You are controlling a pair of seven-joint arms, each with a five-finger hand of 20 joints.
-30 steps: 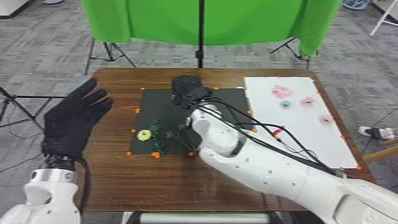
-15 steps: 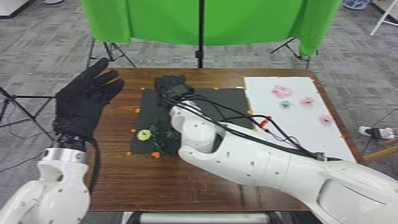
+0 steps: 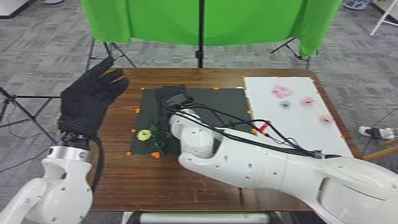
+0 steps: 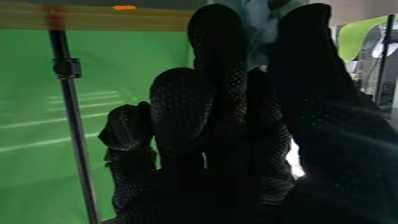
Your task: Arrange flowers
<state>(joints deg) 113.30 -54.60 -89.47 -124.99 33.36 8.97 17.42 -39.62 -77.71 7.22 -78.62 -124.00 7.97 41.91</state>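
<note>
Right hand (image 4: 182, 107) shifted left over dark mat (image 3: 229, 98), pinching pale-blue flower (image 4: 256, 30); placing seems near. Left hand (image 3: 89, 97) drifted inward, fingers straight.

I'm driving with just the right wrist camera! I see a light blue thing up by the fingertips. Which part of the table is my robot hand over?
Observer: Your right robot hand is over the far left part of the dark mat.

Operator: Ooh, is there a flower on that mat?

Observer: Yes, a yellow flower is near the mat's left edge, on the side closer to you.

Operator: And what's the other robot hand doing?

Observer: The left robot hand is up by the table's left edge, with its fingers straight.
</note>
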